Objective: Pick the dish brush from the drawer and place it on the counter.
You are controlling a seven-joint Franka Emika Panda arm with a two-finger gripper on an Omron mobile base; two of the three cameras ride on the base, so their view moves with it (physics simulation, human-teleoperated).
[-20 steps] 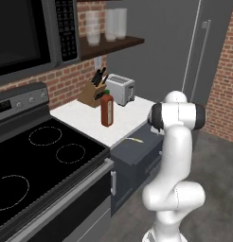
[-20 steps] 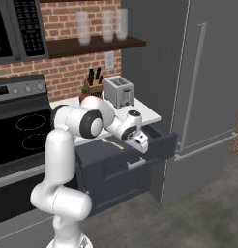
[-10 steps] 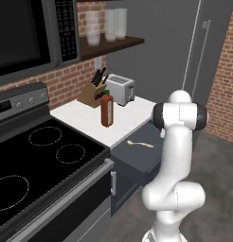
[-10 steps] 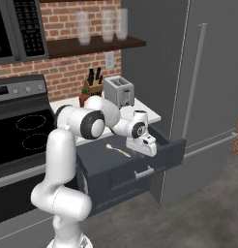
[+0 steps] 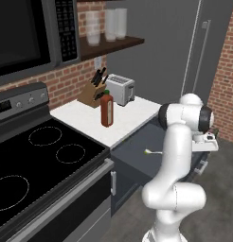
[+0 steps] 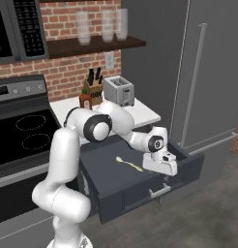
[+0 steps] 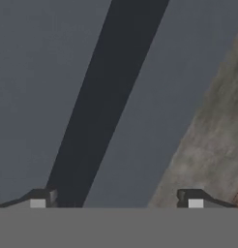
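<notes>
Two rear flanking views over drawer [image 6: 140, 181]

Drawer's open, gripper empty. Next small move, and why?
Probably swing the gripper back over the drawer and down toward the dish brush. The jaws stand open and empty near the drawer's front edge, while the brush lies loose on the drawer floor, apart from the hand and nowhere near the counter yet.

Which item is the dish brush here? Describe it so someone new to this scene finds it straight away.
Start at the white counter right of the stovetop; below it a dark-grey drawer stands pulled out. The dish brush lies flat on its floor, slender, yellow-handled with a whitish head, unlike the upright red bottle on the counter.
</notes>
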